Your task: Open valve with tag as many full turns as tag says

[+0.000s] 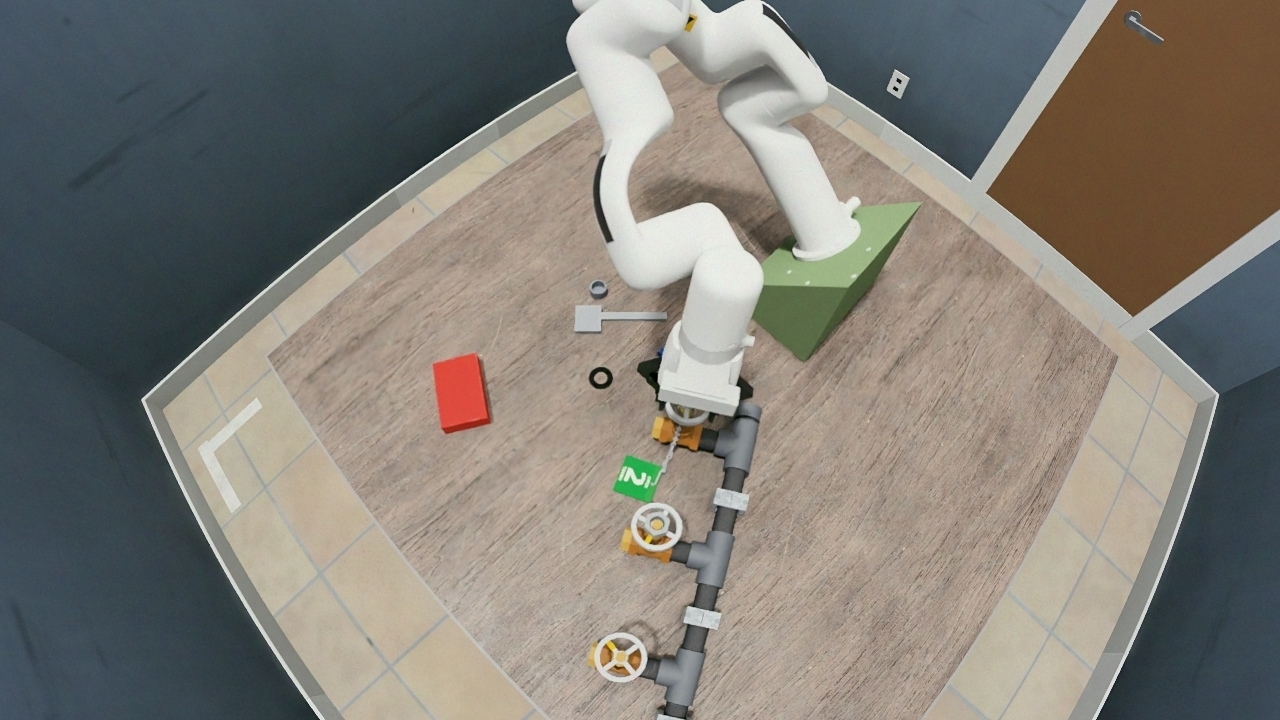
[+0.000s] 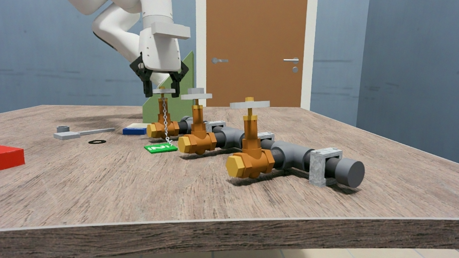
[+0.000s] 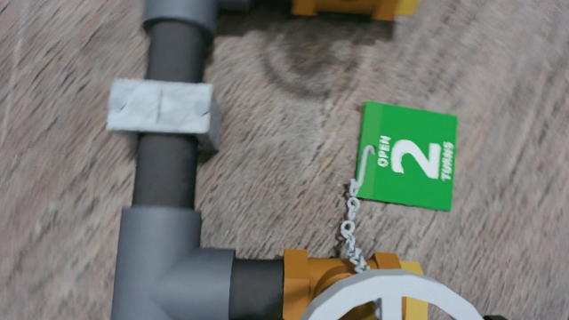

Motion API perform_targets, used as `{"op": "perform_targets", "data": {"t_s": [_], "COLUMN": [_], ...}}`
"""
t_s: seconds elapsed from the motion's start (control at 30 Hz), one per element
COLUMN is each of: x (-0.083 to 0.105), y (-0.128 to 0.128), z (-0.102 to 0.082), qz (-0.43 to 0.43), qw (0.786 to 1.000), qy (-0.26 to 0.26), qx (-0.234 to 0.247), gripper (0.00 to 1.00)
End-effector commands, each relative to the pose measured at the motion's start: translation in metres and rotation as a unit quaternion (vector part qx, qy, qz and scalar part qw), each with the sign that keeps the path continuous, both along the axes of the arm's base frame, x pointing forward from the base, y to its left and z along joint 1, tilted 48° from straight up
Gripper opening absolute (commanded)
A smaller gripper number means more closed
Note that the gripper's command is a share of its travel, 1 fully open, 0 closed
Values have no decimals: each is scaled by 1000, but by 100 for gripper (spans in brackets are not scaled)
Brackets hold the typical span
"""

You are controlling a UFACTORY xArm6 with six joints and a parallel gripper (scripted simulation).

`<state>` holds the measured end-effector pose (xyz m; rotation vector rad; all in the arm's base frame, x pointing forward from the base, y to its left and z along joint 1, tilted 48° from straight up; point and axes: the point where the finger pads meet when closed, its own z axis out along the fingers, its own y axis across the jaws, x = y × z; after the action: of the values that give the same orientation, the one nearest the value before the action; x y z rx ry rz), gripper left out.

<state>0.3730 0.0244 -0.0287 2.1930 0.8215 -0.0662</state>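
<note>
Three brass valves with grey handwheels stand along a grey pipe (image 1: pixel 729 465) (image 2: pixel 288 153) (image 3: pixel 164 169). The far valve (image 2: pixel 162 126) (image 3: pixel 311 284) has a chain (image 2: pixel 165 118) (image 3: pixel 351 231) running to a green tag (image 1: pixel 637 475) (image 2: pixel 160 147) (image 3: pixel 406 156) that reads "OPEN 2 TURNS". My gripper (image 1: pixel 689 411) (image 2: pixel 161 92) comes straight down on this valve and is open around its handwheel (image 2: pixel 163 91) (image 3: pixel 391 289), one finger on each side of the rim. The middle valve (image 1: pixel 644 520) (image 2: pixel 195 95) and the near valve (image 1: pixel 616 651) (image 2: pixel 249 104) stand free.
To the left lie a red block (image 1: pixel 460 392) (image 2: pixel 9 157), a grey tool (image 1: pixel 617 317) (image 2: pixel 80 133), a black ring (image 1: pixel 604 371) (image 2: pixel 96 141) and a small grey cylinder (image 1: pixel 598 289) (image 2: pixel 62 129). A blue box (image 2: pixel 134 130) lies behind the tagged valve. The arm stands on a green wedge (image 1: pixel 832 277) (image 2: pixel 183 107).
</note>
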Motion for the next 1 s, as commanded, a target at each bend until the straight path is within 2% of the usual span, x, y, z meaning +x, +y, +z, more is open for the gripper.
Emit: {"op": "perform_targets", "data": {"t_s": [0.0,0.17,0.4,0.83,0.87,0.97], "x": [1,1,1,1,1,1], "y": [1,1,1,1,1,1], "z": [1,1,1,1,1,1], "qz": [87,169,271,290,290,290], "qw": [990,967,912,900,900,900], "qy": [106,188,299,317,317,317], "qx": [-23,-45,-71,-75,-75,-75], "gripper": [0,0,0,0,100,100]}}
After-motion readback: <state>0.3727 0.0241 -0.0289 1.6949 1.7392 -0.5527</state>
